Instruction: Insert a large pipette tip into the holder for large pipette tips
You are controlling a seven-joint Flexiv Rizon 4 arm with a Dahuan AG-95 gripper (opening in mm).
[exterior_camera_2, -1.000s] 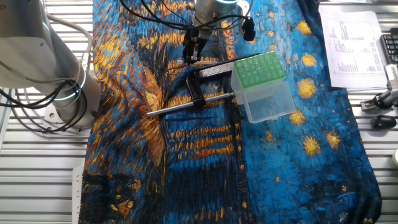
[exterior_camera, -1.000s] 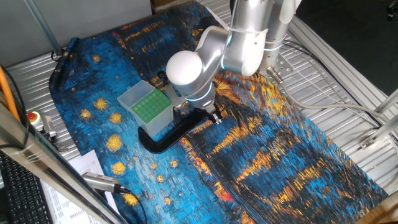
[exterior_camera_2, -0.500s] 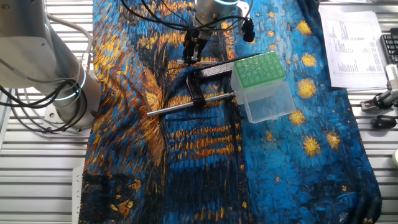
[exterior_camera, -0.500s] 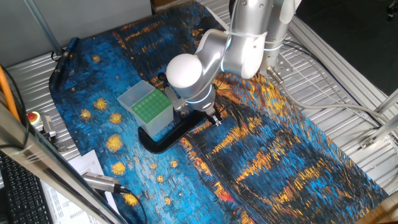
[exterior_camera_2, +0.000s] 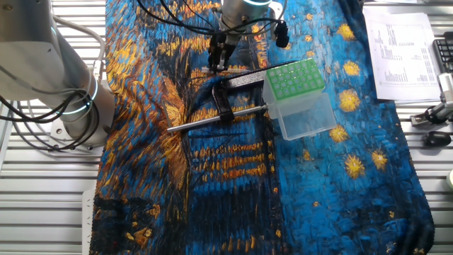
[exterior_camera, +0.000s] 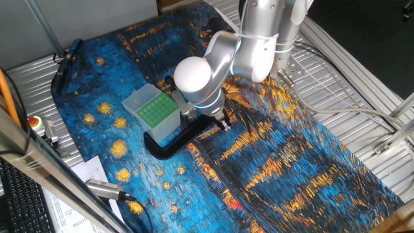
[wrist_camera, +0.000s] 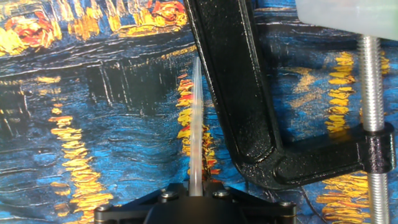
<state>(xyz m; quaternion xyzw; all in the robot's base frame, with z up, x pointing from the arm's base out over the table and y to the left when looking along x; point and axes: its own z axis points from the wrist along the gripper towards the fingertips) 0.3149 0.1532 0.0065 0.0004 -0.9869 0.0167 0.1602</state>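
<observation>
In the hand view a slender translucent large pipette tip (wrist_camera: 196, 124) sticks out from between my gripper's (wrist_camera: 196, 190) fingers, pointing at the cloth just left of the black clamp (wrist_camera: 236, 93). My gripper (exterior_camera_2: 216, 64) is shut on it and hangs low over the cloth. The holder for large pipette tips (exterior_camera_2: 297, 95), a whitish box with a green hole grid (exterior_camera: 157, 110), stands beside the clamp, a short way from the gripper (exterior_camera: 223, 123). Only its lower edge (wrist_camera: 348, 15) shows in the hand view.
The black C-shaped clamp (exterior_camera_2: 225, 99) with its long metal screw rod (exterior_camera_2: 212, 120) lies against the holder. A blue and orange painted cloth (exterior_camera: 291, 162) covers the table. Papers (exterior_camera_2: 400, 49) and a keyboard (exterior_camera: 19, 200) lie beyond the cloth's edge. The arm's base (exterior_camera_2: 64, 106) stands at one side.
</observation>
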